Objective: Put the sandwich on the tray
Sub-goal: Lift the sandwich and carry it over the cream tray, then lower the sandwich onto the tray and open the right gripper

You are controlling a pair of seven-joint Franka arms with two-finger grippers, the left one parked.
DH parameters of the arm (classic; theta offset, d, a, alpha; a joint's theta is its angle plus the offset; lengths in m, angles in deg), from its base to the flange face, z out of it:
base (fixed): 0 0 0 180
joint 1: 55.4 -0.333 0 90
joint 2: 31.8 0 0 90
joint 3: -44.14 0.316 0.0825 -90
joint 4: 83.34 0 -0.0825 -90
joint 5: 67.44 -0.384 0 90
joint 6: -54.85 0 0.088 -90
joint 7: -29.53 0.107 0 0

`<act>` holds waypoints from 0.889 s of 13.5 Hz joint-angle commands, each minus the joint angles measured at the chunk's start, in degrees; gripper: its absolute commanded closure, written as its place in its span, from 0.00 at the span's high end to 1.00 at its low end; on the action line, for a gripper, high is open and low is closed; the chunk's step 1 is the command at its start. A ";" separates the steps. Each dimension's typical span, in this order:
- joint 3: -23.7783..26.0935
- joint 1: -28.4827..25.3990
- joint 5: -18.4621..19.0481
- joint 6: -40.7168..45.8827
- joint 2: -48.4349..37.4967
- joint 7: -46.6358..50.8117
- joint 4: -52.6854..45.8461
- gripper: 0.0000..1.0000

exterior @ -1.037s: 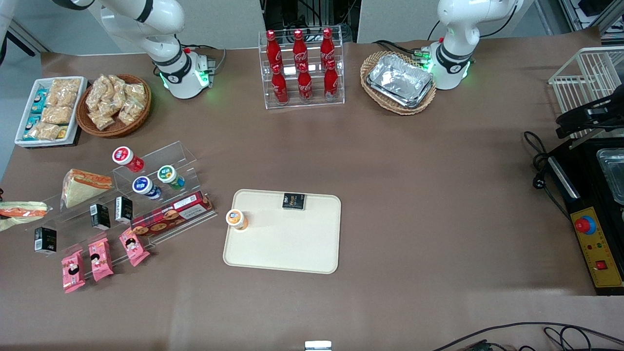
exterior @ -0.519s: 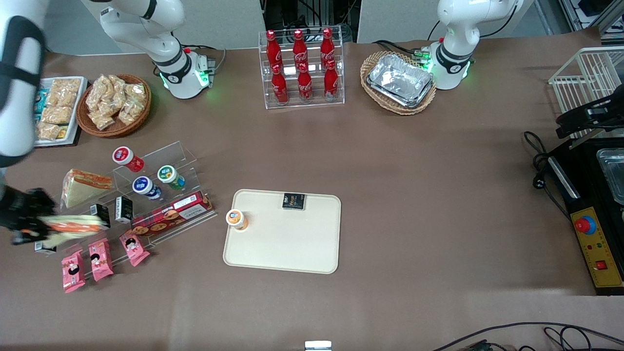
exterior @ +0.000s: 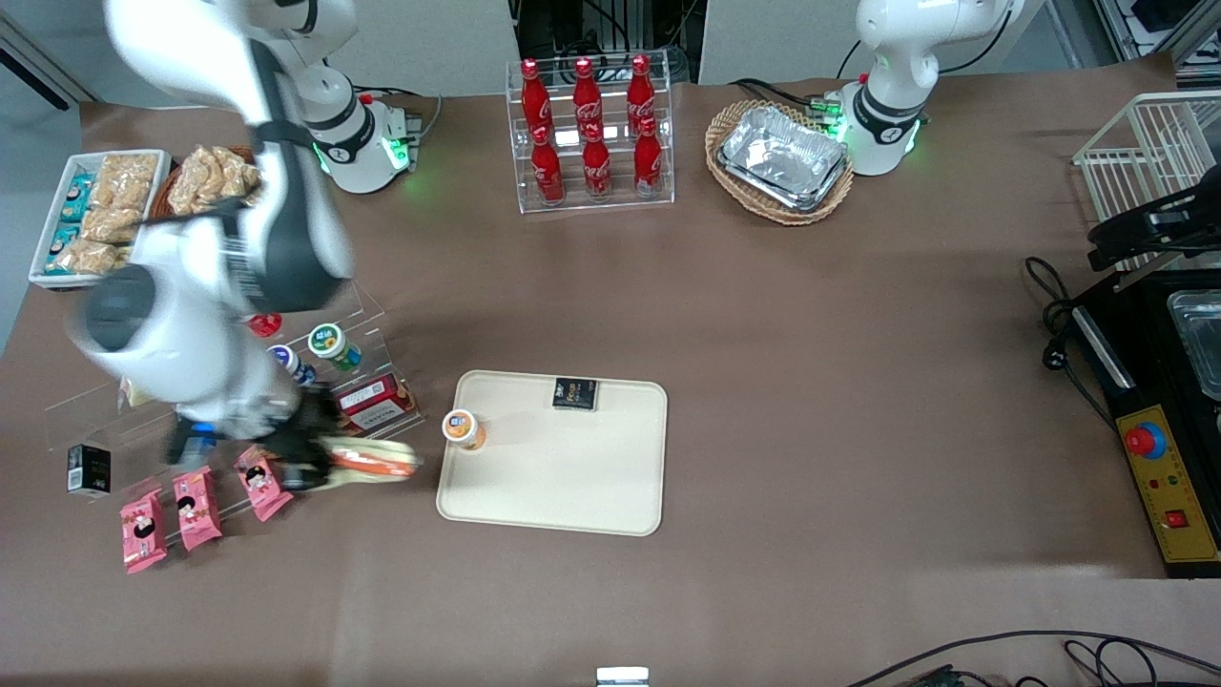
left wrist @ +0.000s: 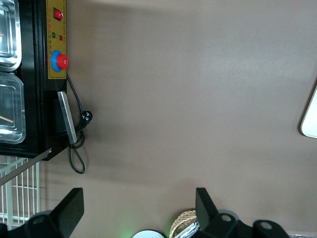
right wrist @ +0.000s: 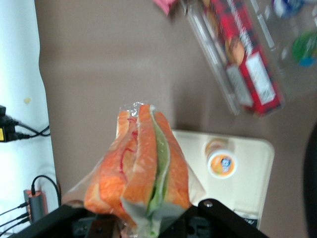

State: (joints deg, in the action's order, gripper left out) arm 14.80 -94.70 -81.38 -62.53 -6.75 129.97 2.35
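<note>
You're looking at a brown table (exterior: 811, 315). Your gripper (exterior: 310, 458) is clamping the sandwich (exterior: 367, 461) just beside the tray (exterior: 563, 487), where 1 orange-lidded cup (exterior: 463, 428) is standing near it.

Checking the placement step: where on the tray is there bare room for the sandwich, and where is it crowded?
The gripper carries the sandwich just short of the tray. The tray's middle and its half nearer the front camera are bare. Crowded spots: the orange-lidded cup at the working arm's edge and the black box at the farther rim.
</note>
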 commanded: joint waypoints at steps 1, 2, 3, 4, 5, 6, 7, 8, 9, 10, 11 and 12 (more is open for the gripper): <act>-1.16 -6.47 -0.82 -7.32 8.15 9.49 -2.11 0.17; -0.98 -7.62 -0.91 -8.73 10.17 10.73 -2.11 0.17; 0.06 -8.24 -1.17 -11.01 11.84 11.26 -2.11 0.17; 1.90 -8.24 -1.70 -13.20 13.69 12.92 -2.11 0.17; 2.96 -8.33 -1.44 -15.75 15.71 15.64 -2.02 0.17; 3.15 -9.03 -1.35 -17.95 17.73 16.97 -2.11 0.17; 3.15 -10.17 -1.35 -18.84 19.58 17.50 -2.11 0.17; 3.15 -10.35 -1.44 -19.90 21.16 17.94 -2.11 0.17; 3.24 -10.35 -1.70 -21.91 22.57 18.82 -2.20 0.17; 3.24 -10.70 -1.61 -23.41 23.97 20.22 -2.20 0.17; 3.24 -10.88 -1.61 -24.29 25.03 20.58 -2.20 0.17; 3.24 -10.97 -1.61 -25.61 25.74 20.58 -2.20 0.18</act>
State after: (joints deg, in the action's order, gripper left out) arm 18.92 -105.05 -81.55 -85.15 15.49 149.16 2.19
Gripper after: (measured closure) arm 0.806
